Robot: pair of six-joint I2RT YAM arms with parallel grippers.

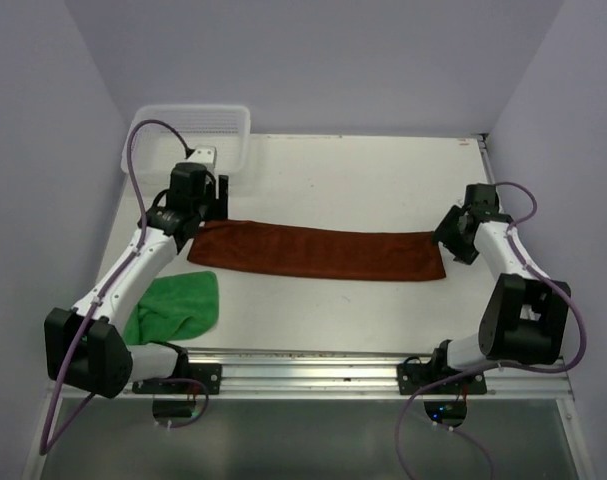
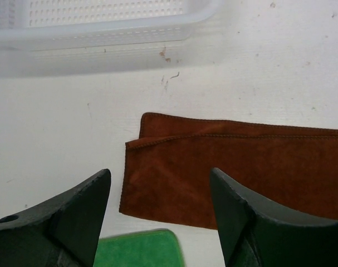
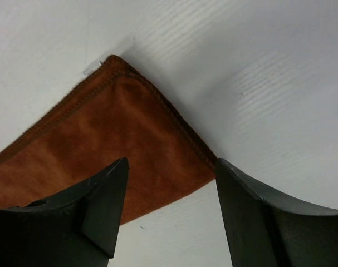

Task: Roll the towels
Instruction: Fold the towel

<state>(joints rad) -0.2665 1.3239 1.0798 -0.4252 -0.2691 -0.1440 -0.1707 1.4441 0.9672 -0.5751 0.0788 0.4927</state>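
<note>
Rust-brown terry towel (image 1: 318, 252), folded into a long strip, lies flat on the white table (image 1: 363, 170), left gripper (image 2: 158, 173) and right gripper (image 3: 171, 162) spread empty over its ends; we should pinch one short edge squarely and roll it tight.

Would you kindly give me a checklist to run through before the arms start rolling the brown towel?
1. Brown towel lies flat as a long strip on the table: ok.
2. Left pincer open, empty, at the strip's left end: ok.
3. Right pincer open, empty, at its right corner: ok.
4. Green towel apart from the strip: ok.
5. Folded layers flush at the left end: not ok, one edge peeks out.
</note>
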